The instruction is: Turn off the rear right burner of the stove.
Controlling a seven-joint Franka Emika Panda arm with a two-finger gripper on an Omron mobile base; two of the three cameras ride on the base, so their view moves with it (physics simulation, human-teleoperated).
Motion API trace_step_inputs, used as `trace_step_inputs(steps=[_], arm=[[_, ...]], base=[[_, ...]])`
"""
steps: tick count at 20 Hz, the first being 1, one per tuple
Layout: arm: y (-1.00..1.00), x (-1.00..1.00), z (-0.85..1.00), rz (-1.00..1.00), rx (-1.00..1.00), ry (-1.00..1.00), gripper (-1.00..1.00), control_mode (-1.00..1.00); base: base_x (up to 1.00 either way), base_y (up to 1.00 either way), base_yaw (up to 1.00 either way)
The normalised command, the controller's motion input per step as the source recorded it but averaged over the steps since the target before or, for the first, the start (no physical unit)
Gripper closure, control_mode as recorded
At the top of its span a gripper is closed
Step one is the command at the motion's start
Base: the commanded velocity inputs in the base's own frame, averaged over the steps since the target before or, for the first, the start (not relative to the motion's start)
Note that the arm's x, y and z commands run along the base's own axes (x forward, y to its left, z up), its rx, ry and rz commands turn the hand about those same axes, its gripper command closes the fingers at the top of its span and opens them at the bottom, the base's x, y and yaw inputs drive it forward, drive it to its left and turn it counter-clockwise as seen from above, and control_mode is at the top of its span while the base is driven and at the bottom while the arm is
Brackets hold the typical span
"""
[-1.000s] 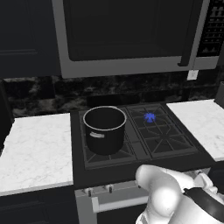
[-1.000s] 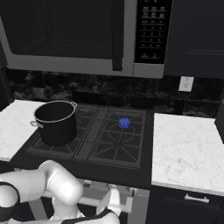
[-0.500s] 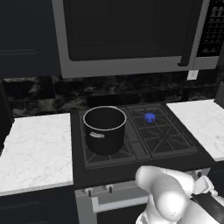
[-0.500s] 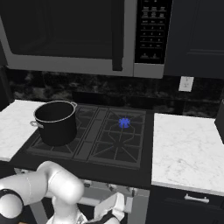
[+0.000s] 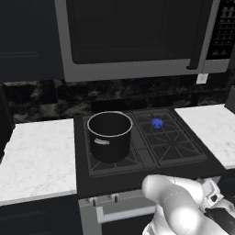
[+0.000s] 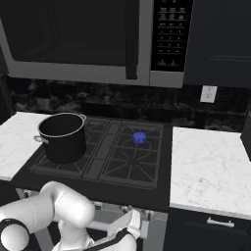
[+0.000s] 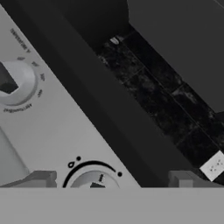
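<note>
Spread wide, the jaws of the gripper (image 7: 111,180) straddle a knob (image 7: 92,180) low on the silver front panel (image 7: 52,127) of the stove (image 5: 142,151), directly ahead between the fingertips, while the rear right burner (image 5: 157,123) burns blue near the cooktop's back right corner.

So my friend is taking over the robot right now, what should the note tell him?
Gripper: open, at the stove's silver front panel, a knob between its fingertips, not yet gripped.
Rear right burner: blue flame on.
Pot: on the left grates, clear of the job.
Done: hand brought to the knobs.
Left: check it is the rear right burner's knob, close on it, turn until the flame goes out.
</note>
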Motion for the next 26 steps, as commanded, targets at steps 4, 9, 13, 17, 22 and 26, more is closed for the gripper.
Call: trace_step_inputs(steps=[4,9,13,17,22,26], arm=[[0.0,0.0,-0.42,0.0,0.01,0.0,-1.0,-1.0],[-0.05,0.0,-0.35,0.0,0.06,0.0,-1.0,-1.0],[0.0,0.26,0.0,0.0,0.06,0.0,-1.0,-1.0],[-0.13,0.29,-0.01,0.0,0.0,0.02,-1.0,-1.0],[-0.02,0.33,0.0,-0.02,0.02,0.05,-1.0,-1.0],[0.04,0.18,0.01,-0.01,0.0,0.0,-1.0,-1.0]], base=[[0.0,0.0,0.0],[0.0,0.0,0.0],[0.0,0.0,0.0],[0.0,0.0,0.0],[0.0,0.0,0.0],[0.0,0.0,0.0]])
